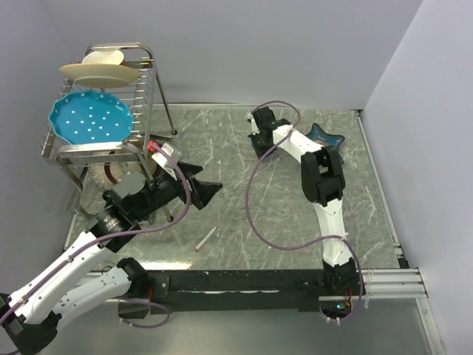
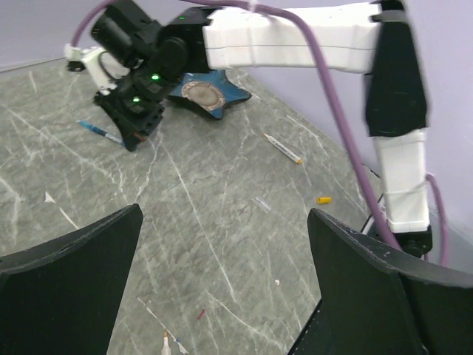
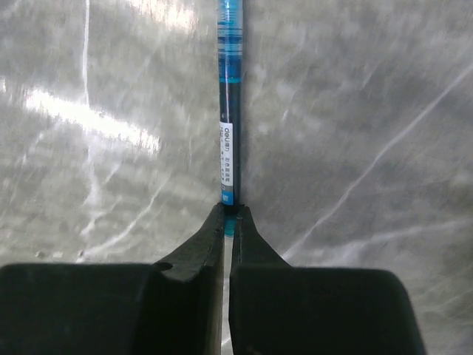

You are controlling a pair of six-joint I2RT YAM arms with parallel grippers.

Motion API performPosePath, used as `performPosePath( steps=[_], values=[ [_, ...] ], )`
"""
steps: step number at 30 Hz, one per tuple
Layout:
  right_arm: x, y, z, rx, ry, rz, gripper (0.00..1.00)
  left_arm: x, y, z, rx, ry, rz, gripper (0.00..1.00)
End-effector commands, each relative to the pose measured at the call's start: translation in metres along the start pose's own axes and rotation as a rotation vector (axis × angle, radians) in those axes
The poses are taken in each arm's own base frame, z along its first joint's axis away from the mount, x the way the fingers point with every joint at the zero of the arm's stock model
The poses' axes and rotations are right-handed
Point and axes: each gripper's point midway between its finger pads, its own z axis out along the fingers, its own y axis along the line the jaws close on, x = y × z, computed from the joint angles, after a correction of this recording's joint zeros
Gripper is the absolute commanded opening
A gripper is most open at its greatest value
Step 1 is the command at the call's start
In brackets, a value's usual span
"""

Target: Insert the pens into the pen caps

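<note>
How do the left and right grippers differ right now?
The left gripper stands wide open and empty; the right gripper is shut on the blue pen, pinching its end. The left gripper hangs above the table; the right gripper is down at it. Both have black fingers.

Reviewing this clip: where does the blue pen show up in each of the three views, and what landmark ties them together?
Right wrist: the slim blue pen runs up the centre, its near end pinched between the right arm's black fingers.
Left wrist: upper left, lying on the table, one end at those fingers.
Top external: too small to make out.
Shared landmark: the right arm's fingers, upper centre in the top view.
</note>
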Motion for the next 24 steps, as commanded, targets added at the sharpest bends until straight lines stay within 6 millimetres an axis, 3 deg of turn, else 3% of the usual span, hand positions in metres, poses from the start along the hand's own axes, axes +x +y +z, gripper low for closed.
performPosePath(
  steps=[1,2,9,10,12,13,15,16,17,18,19,21,24],
  values=[
    [-0.035,0.01,-0.074,-0.058,-0.208,0.114,0.0,-0.02,0.006,-0.001,-0.061,-0.051,0.003,0.99],
    [-0.015,0.016,-0.072,-0.083,-0.182,0.152,0.0,-0.022,0.005,0.0,-0.063,-0.058,-0.019,0.99],
    [0.004,0.047,-0.146,-0.225,-0.398,0.265,0.0,-0.029,-0.015,0.001,0.01,-0.058,-0.176,0.97],
    [0.015,0.051,-0.164,-0.248,-0.428,0.286,0.0,-0.027,-0.018,0.003,0.022,-0.05,-0.208,0.96],
    [0.015,0.066,-0.188,-0.327,-0.519,0.286,0.0,-0.026,-0.021,0.006,0.037,-0.042,-0.241,0.95],
    [0.029,0.073,-0.205,-0.375,-0.555,0.311,0.0,-0.024,-0.023,0.008,0.045,-0.036,-0.273,0.94],
    [0.027,0.089,-0.236,-0.486,-0.671,0.303,0.0,-0.024,-0.026,0.011,0.066,-0.047,-0.316,0.91],
    [0.044,0.102,-0.252,-0.55,-0.704,0.316,0.0,-0.027,-0.029,0.012,0.083,-0.064,-0.361,0.89],
    [0.048,0.109,-0.264,-0.595,-0.742,0.316,0.0,-0.035,-0.035,0.013,0.122,-0.103,-0.373,0.89],
    [0.045,0.117,-0.299,-0.668,-0.86,0.289,0.0,-0.026,-0.034,0.015,0.131,-0.098,-0.399,0.88],
    [0.061,0.13,-0.3,-0.729,-0.843,0.29,0.0,-0.024,-0.036,0.017,0.144,-0.099,-0.436,0.87],
    [0.072,0.137,-0.329,-0.807,-0.922,0.289,0.0,-0.022,-0.04,0.023,0.18,-0.104,-0.455,0.86],
    [0.086,0.144,-0.355,-0.888,-0.987,0.289,0.0,-0.013,-0.042,0.038,0.196,-0.061,-0.467,0.8]
  ],
)
